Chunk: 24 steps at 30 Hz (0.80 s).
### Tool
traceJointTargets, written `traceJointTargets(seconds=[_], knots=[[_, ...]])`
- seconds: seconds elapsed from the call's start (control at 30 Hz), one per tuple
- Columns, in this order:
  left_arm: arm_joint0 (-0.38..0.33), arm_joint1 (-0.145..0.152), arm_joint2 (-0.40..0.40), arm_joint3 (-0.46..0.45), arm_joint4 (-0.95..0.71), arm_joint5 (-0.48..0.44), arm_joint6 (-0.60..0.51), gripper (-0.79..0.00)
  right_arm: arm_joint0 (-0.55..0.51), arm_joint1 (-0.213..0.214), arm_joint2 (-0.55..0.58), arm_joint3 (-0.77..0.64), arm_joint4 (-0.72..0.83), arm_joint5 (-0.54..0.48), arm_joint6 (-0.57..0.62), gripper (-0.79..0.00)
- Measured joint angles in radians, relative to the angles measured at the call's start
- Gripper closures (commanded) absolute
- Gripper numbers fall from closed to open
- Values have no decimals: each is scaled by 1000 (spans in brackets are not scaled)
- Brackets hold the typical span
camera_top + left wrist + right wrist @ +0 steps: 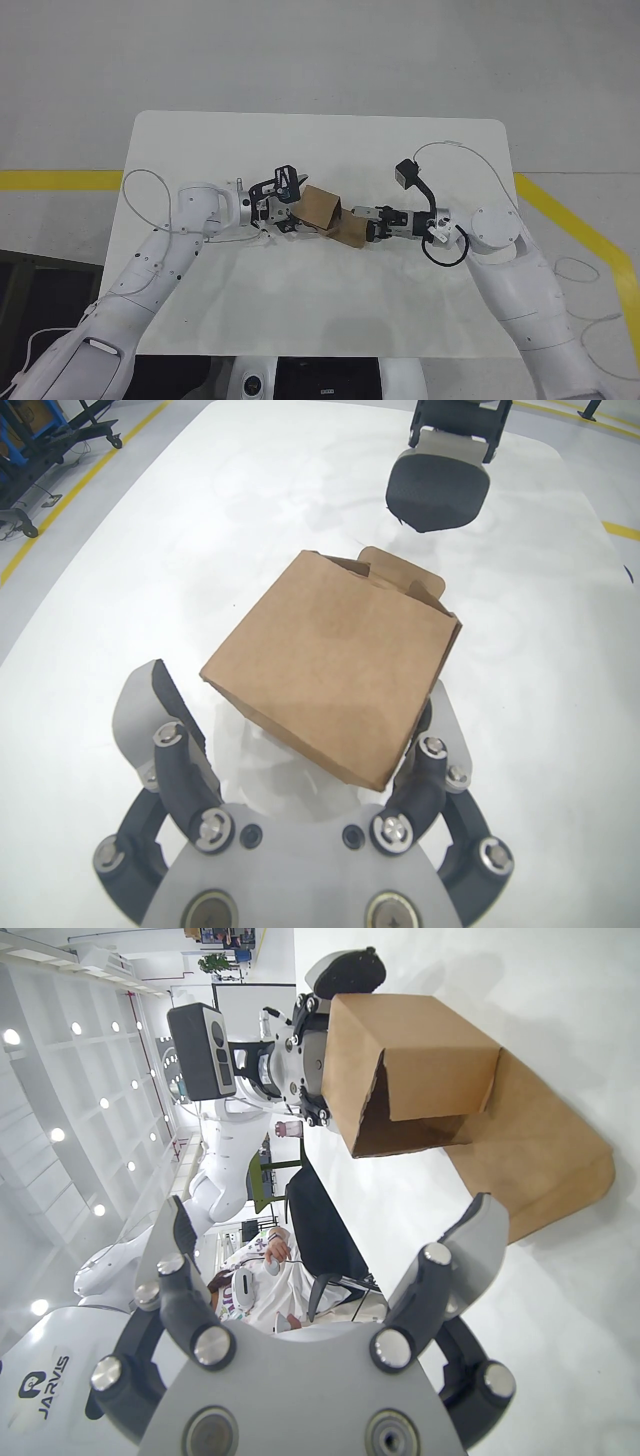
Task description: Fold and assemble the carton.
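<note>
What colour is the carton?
The carton is plain brown cardboard; clearest in the left wrist view.

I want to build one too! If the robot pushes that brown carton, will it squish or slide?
Probably squashy: the carton is thin cardboard, hollow, with one end open. Likely light, so a push might slide it across the smooth table. Its loose flap would likely bend easily.

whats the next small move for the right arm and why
Probably slide the open right tool onto the flap and lift it: the end of the carton facing it gapes open, and the flap sticks out above the table just ahead.
</note>
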Motion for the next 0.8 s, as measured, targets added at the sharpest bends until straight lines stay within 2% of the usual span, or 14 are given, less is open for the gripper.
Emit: traceJointTargets(seconds=[0.2, 0.37, 0.57, 0.8], knots=[[-2, 1, -4, -6, 4, -12, 6, -785, -4, 0, 0, -1, 0, 3, -7, -785], [-4, -1, -2, -13, 4, -15, 10, -785, -49, 6, 19, -5, 5, 24, -58, -785], [-6, -3, 3, -15, 10, -14, 11, -785, -84, 12, 30, 18, 16, 0, -73, -785], [-7, -4, 3, -13, 14, -13, 11, -785, -69, 3, -6, 91, 59, -68, -75, -785]])
